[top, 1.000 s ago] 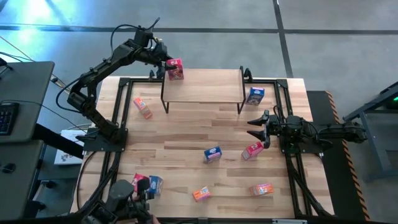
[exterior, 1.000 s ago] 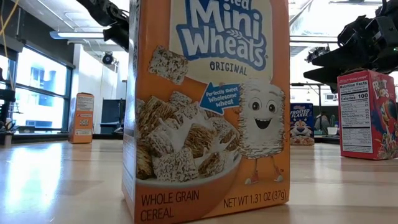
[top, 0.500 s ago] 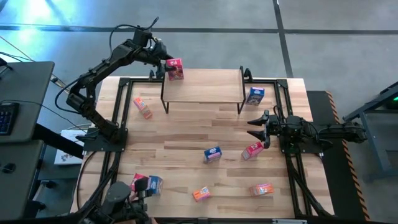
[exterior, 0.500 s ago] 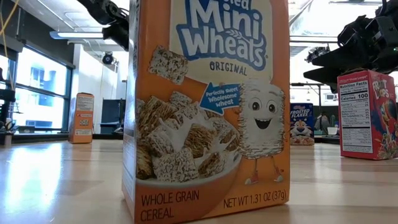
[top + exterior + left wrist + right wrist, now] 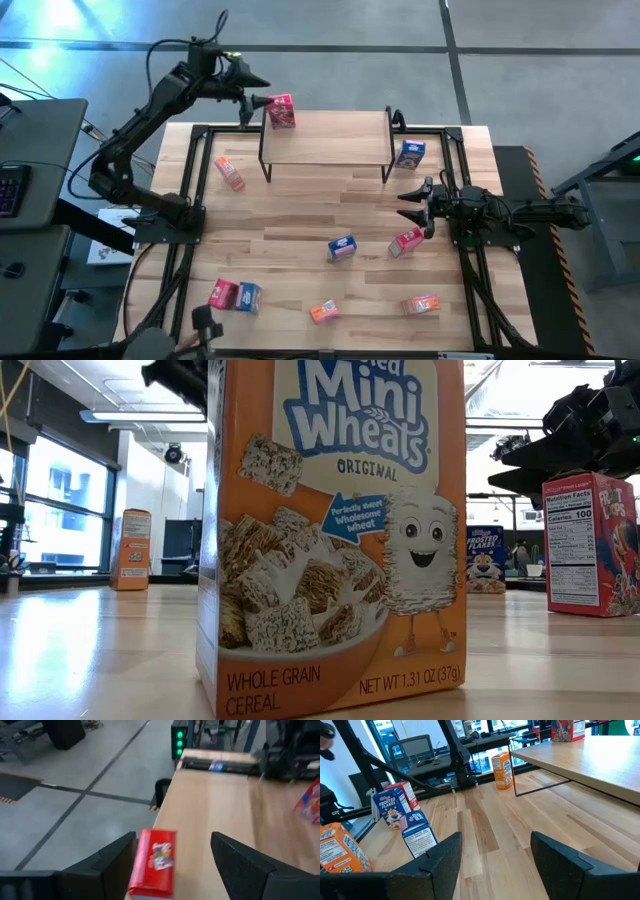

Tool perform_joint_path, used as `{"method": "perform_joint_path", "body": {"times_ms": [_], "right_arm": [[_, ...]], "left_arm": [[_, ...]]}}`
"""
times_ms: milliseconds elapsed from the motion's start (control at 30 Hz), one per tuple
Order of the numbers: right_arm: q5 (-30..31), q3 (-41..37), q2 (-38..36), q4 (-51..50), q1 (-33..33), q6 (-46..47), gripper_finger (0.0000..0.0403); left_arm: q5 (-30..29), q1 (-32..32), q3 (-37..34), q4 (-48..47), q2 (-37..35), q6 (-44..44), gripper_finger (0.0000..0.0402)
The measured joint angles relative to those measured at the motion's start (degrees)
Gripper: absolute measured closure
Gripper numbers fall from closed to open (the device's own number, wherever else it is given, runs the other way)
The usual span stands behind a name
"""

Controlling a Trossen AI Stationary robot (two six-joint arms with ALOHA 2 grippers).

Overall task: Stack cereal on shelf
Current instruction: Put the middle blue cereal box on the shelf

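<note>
A pink-red cereal box stands upright on the far left corner of the shelf, a low wooden riser on black legs. In the left wrist view the same box shows just beyond my open fingers. My left gripper hangs open a little to the left of the box and above the shelf's edge, touching nothing. My right gripper waits open at the table's right side, level over the wood. Other cereal boxes lie about the table: orange, blue, blue, red.
Near the front edge are a red and a blue box side by side, an orange box and another orange one. A Mini Wheats box fills the low view. Black frame rails run along both table sides.
My left gripper has let go of the pink-red box and drawn back from it, up and toward the table's left edge. The box stays standing on the shelf's far left corner.
</note>
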Motion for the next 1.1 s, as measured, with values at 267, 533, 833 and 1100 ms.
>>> {"method": "perform_joint_path", "body": {"times_ms": [267, 533, 833, 1100], "right_arm": [[0.00, 0.00, 0.00, -0.01, -0.01, 0.00, 0.0173], [0.00, 0.00, 0.00, -0.01, -0.01, 0.00, 0.0173], [0.00, 0.00, 0.00, -0.01, -0.01, 0.00, 0.0173], [0.00, 0.00, 0.00, -0.01, 0.00, 0.00, 0.0173]], "left_arm": [[-0.01, -6.13, 0.00, 0.05, -5.02, -3.82, 0.0153], [0.00, -15.90, 0.00, 0.30, -7.66, -6.78, 0.0153], [-3.71, -27.43, 0.00, 0.34, -7.75, -12.38, 0.0153], [-14.64, -38.29, 0.00, 0.34, -7.70, -15.45, 0.0153]]}}
